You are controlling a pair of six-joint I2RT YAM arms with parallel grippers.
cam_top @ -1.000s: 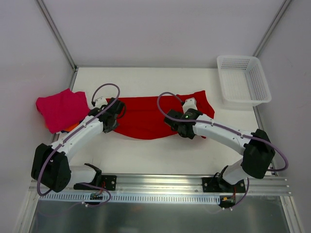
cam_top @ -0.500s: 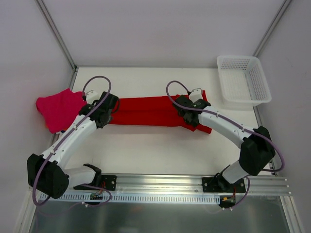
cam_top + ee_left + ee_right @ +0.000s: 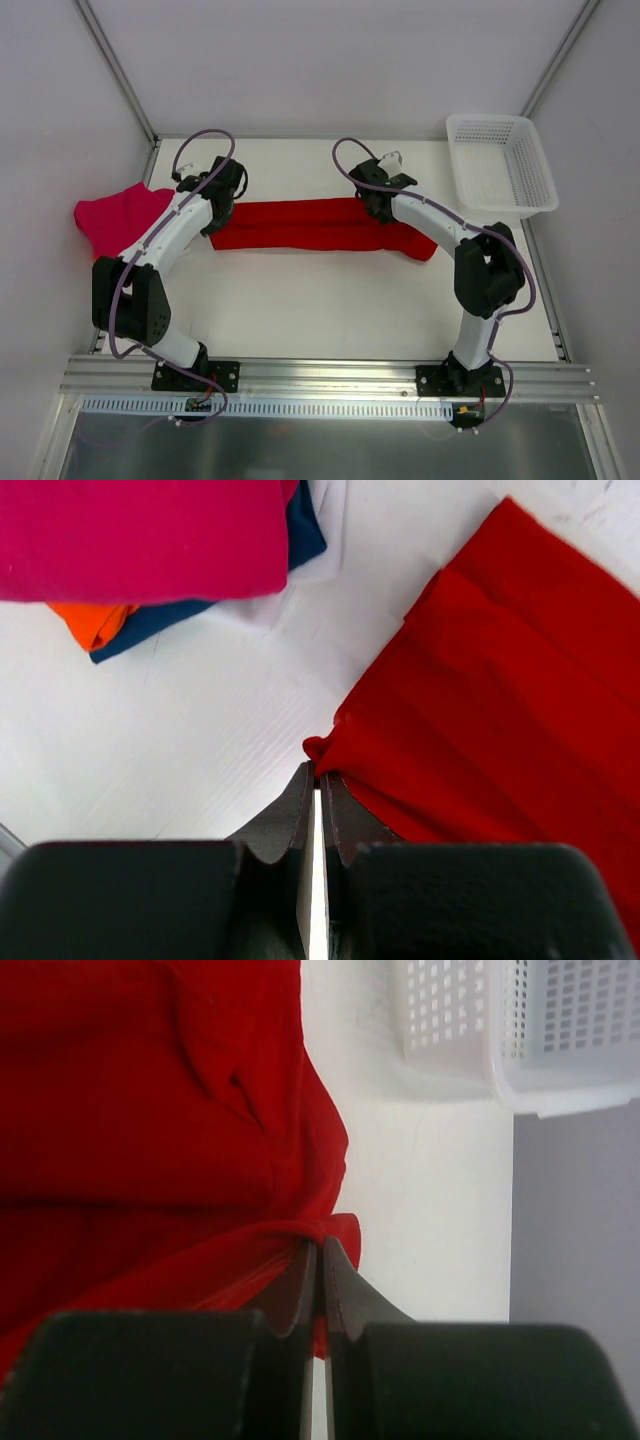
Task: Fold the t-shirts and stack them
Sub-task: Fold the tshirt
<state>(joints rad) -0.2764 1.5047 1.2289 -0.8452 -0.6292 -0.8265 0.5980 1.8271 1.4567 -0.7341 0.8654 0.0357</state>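
From above, the red shirt (image 3: 310, 224) lies as a long folded band across the table (image 3: 330, 300), nearer the far edge than the near one. The left gripper (image 3: 228, 200) sits over the band's left end and the right gripper (image 3: 378, 195) over its right part, their jaws hidden from this view. A pink shirt (image 3: 115, 225) rests at the left edge and a basket (image 3: 500, 165) in the far right corner. The left wrist view shows the left gripper (image 3: 317, 775) pinched tight on a bunched corner of the red shirt (image 3: 480, 710), with the pink shirt (image 3: 140, 535) piled over an orange shirt (image 3: 95, 620) and a blue shirt (image 3: 300, 535) nearby. The right wrist view shows the right gripper (image 3: 318, 1250) clamped on the red shirt's (image 3: 130, 1140) edge, the basket (image 3: 500, 1020) beyond.
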